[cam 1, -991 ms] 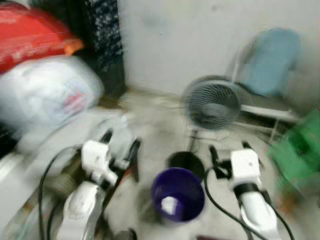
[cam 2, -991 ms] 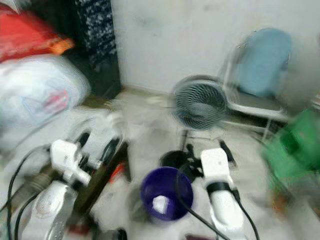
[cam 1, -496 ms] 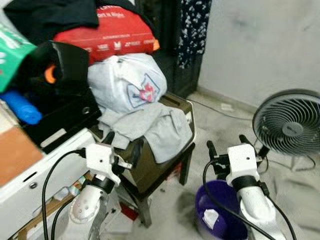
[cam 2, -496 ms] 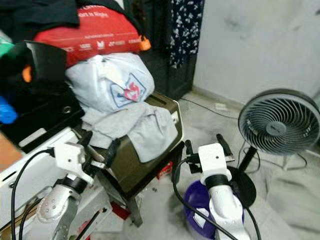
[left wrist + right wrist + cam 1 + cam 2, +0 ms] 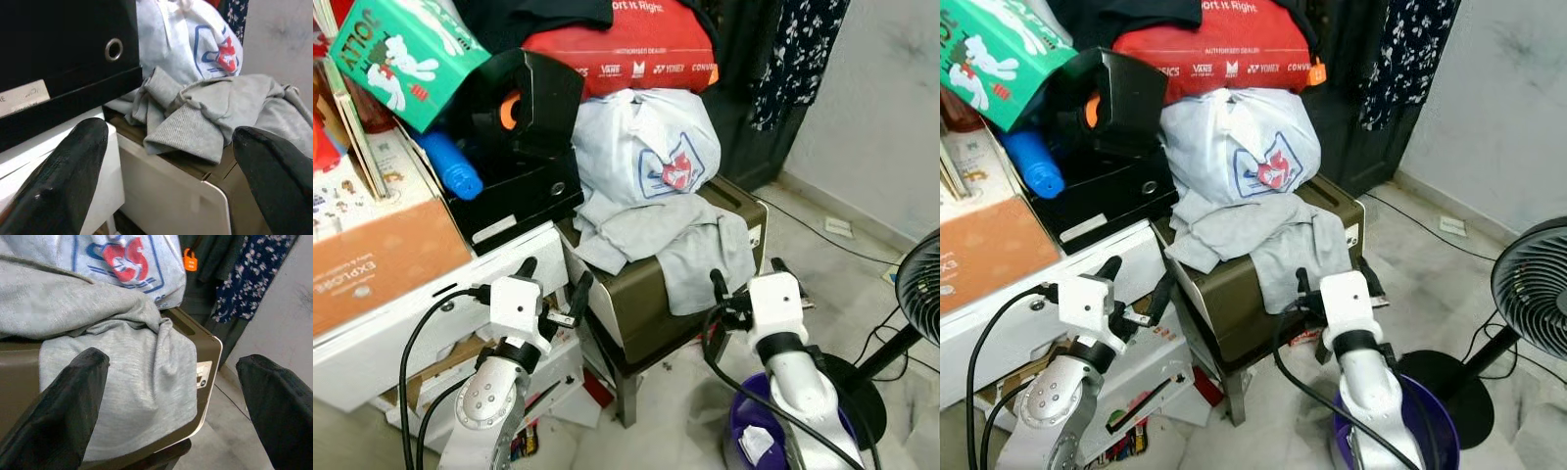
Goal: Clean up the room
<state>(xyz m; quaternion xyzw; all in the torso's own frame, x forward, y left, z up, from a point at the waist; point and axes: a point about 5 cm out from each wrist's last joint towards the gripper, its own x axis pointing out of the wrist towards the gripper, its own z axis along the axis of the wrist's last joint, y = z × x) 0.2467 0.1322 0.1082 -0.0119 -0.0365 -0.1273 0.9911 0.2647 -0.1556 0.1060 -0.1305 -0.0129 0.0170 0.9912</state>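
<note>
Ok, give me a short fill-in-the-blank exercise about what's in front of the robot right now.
1. The grey sweater is draped over the top of a brown ____.
2. The white bag lies under a ____ bag.
3. Both the left gripper and the right gripper have their fingers ____.

Missing words: box; red; open

You see two silver-white forearms with rounded, glossy shells, each ending in a white boxy wrist block. The left gripper (image 5: 551, 282) and right gripper (image 5: 744, 275) each carry two long, matte black fingers (image 5: 63, 181). Black cables loop from each wrist block along the arm.
</note>
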